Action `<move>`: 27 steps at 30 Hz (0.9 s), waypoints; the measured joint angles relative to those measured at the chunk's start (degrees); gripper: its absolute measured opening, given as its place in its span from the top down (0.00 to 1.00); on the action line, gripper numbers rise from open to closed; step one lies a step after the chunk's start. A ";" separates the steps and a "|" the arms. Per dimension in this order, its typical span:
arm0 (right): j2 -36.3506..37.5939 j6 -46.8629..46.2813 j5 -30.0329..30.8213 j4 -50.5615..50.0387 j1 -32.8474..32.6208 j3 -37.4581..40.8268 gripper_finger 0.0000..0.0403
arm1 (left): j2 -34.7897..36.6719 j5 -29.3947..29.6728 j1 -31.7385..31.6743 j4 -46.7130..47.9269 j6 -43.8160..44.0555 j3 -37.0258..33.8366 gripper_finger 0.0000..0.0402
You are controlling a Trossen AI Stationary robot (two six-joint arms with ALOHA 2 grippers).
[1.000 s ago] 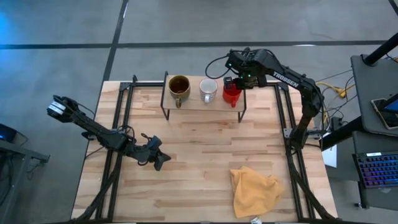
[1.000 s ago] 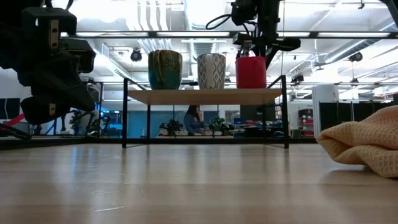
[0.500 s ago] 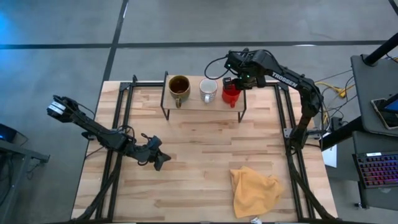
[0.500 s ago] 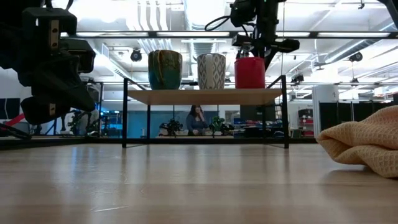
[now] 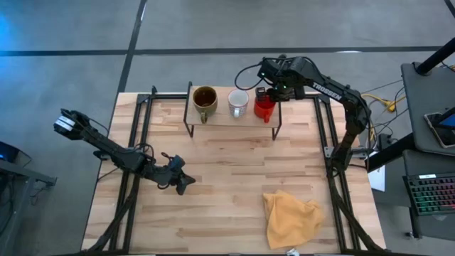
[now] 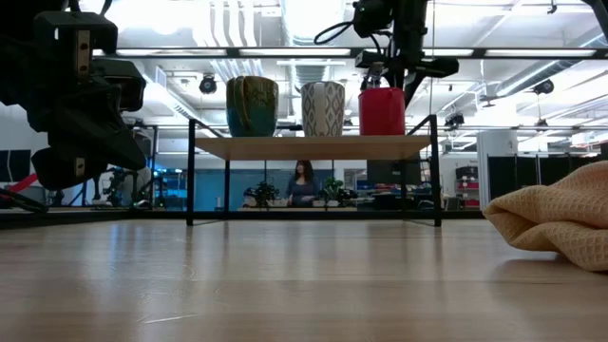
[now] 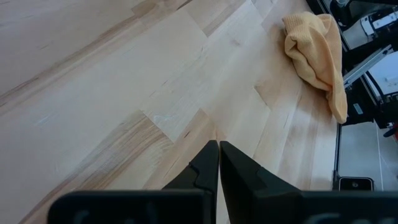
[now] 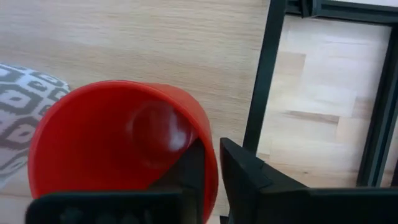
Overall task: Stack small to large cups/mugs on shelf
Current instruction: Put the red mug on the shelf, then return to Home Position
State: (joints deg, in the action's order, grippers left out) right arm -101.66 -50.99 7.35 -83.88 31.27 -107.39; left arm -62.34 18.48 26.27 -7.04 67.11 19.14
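Three mugs stand in a row on the low wooden shelf [image 5: 220, 121] at the table's far side: the dark brown mug [image 5: 205, 99] at the left, the white patterned mug [image 5: 238, 103] in the middle, the red mug [image 5: 264, 107] at the right end. In the low view the red mug [image 6: 382, 110] stands upright with its base on the board [image 6: 313, 145]. My right gripper [image 8: 211, 165] comes down over the red mug and is shut on its wall. My left gripper [image 5: 181, 183] is shut and empty low over the table's left middle; it also shows in the left wrist view [image 7: 217, 147]. My right gripper pinches the red mug's wall at the rim [image 8: 210, 155], one finger inside the cup [image 8: 193, 171] and one outside [image 8: 239, 168]. The fingers come from above, pointing down. The mug stands upright with its base on the shelf's right end.
A yellow-orange cloth [image 5: 291, 217] lies crumpled at the table's near right. The shelf's black metal legs [image 8: 261, 81] stand close beside the red mug. Bare wood lies between the shelf and the near edge. A person [image 6: 306, 180] shows in the room behind.
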 joint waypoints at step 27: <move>22.93 5.99 10.05 11.74 -10.37 -0.07 0.62 | 0.01 0.02 0.00 -0.06 -0.33 -0.02 1.00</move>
State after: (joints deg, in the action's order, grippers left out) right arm -78.73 -45.00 17.39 -72.13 20.90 -107.46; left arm -62.33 18.50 26.27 -7.10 66.78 19.11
